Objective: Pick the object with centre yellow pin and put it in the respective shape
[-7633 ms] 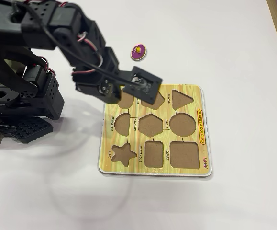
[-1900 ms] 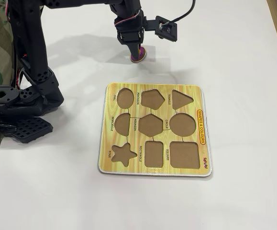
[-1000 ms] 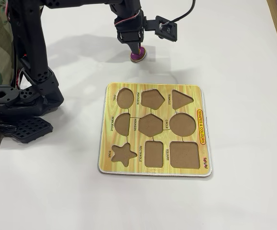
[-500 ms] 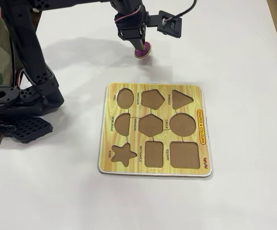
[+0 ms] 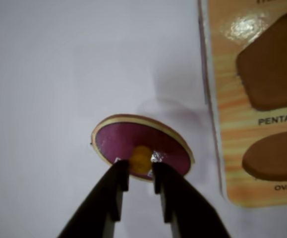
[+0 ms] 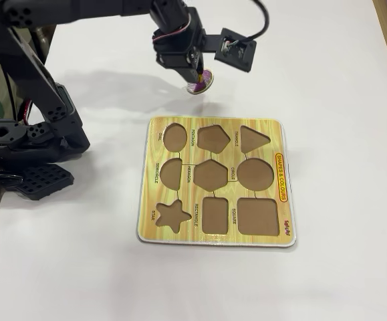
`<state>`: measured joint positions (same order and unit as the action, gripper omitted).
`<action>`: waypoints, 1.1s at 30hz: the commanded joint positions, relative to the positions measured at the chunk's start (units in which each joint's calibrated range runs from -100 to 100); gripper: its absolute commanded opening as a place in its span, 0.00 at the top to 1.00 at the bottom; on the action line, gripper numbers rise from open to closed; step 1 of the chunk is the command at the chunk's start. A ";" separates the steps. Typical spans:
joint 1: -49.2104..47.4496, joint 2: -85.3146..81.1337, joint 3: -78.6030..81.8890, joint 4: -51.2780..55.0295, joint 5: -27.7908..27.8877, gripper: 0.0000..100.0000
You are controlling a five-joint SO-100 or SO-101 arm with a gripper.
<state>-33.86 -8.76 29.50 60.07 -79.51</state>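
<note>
End effector pinching yellow knob of flat purple oval piece, lifted off white surface. Left: carry toward 6 o'clock, seat in brown oval cutout.

Puzzle board labels: OVAL, PENTAGON, CIRCLE, SQUARE, STAR, "SHAPES & COLOURS".

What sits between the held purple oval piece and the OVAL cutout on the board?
Only bare white table and the board's yellow rim. In the fixed view the purple oval piece, held by its knob, hangs beyond the board's top edge; the OVAL cutout stands empty.
</note>
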 commanded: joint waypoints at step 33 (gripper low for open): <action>10.04 -36.26 33.27 0.09 18.79 0.98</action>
<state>-24.60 -42.18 62.05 60.07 -62.09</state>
